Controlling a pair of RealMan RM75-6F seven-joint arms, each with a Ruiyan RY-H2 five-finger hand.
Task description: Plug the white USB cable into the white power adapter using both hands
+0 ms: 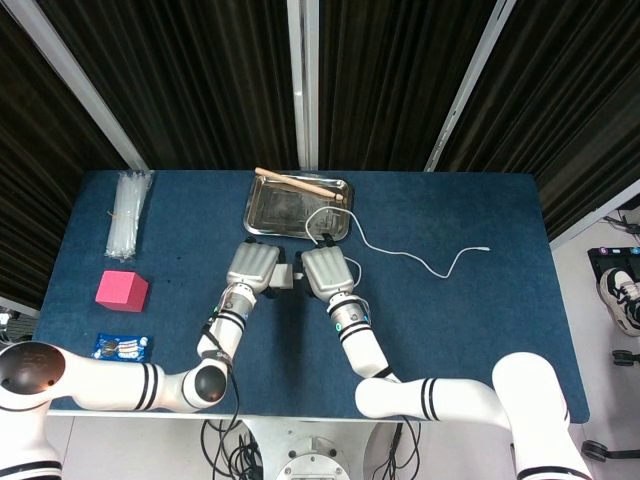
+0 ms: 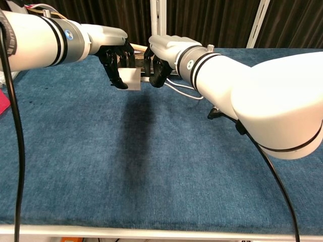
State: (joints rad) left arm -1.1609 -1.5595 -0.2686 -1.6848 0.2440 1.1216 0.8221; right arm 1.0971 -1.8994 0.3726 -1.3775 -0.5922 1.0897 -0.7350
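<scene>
My left hand holds the white power adapter above the blue table. Facing it, my right hand pinches the plug end of the white USB cable, and the plug meets the adapter's face. Whether the plug is seated is hidden by the fingers. From the right hand the cable loops back over the steel tray and trails right across the cloth to its free end.
A steel tray with a wooden stick lies just behind the hands. At the table's left are a bundle of clear tubes, a pink block and a small blue packet.
</scene>
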